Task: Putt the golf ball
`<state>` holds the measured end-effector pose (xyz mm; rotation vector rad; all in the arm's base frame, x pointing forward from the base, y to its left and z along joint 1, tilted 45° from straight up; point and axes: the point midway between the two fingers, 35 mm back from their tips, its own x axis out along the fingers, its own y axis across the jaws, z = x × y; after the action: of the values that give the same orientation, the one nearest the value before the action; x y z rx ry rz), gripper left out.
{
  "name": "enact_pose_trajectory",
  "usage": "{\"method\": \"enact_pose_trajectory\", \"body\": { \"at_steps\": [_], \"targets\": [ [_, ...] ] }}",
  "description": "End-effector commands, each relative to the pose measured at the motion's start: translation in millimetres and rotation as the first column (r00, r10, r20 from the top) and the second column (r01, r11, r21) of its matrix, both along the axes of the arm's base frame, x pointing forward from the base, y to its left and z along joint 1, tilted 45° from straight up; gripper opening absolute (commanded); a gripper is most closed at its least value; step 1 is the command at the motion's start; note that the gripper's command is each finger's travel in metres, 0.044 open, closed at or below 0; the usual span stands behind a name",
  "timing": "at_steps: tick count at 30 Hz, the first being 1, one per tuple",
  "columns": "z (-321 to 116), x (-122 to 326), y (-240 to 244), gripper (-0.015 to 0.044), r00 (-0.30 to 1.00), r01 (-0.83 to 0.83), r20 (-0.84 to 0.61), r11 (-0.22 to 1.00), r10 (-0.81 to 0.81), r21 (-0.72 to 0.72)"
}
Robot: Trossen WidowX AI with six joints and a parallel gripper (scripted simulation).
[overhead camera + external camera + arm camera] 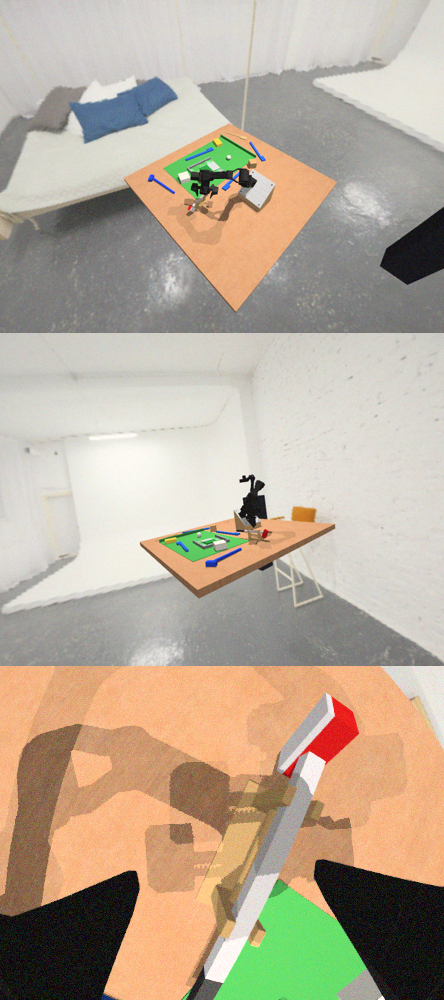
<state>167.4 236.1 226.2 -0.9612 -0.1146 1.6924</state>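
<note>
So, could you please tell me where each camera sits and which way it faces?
Top: high above, looking down at the board; whole arm shows.
Exterior: off the board's corner, near board height, facing the arm.
Wrist: on the arm, looking down; both open fingers frame the red putter.
All views share the putter.

Red putter (pixel 262 877) on a wooden stand (pixel 233 866), between wide-open claw (pixel 226 910) fingers.
</note>
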Motion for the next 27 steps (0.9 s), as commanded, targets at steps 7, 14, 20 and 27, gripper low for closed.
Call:
{"method": "enact_pose_trajectory", "body": {
  "at_steps": [7, 14, 20, 27],
  "targets": [
    [-78.1, 55.3, -77.1, 0.0440, 0.901, 0.217, -0.377, 0.976, -0.214, -0.035],
    [-83.9, 57.7, -81.2, 0.0440, 0.887, 0.236, -0.402, 0.971, -0.228, -0.031],
    [-97.5, 57.8, -67.0, 0.0440, 0.887, 0.236, -0.402, 0.971, -0.227, -0.029],
    [-103.9, 57.8, -60.7, 0.0440, 0.887, 0.236, -0.402, 0.971, -0.227, -0.030]
  ]
}}
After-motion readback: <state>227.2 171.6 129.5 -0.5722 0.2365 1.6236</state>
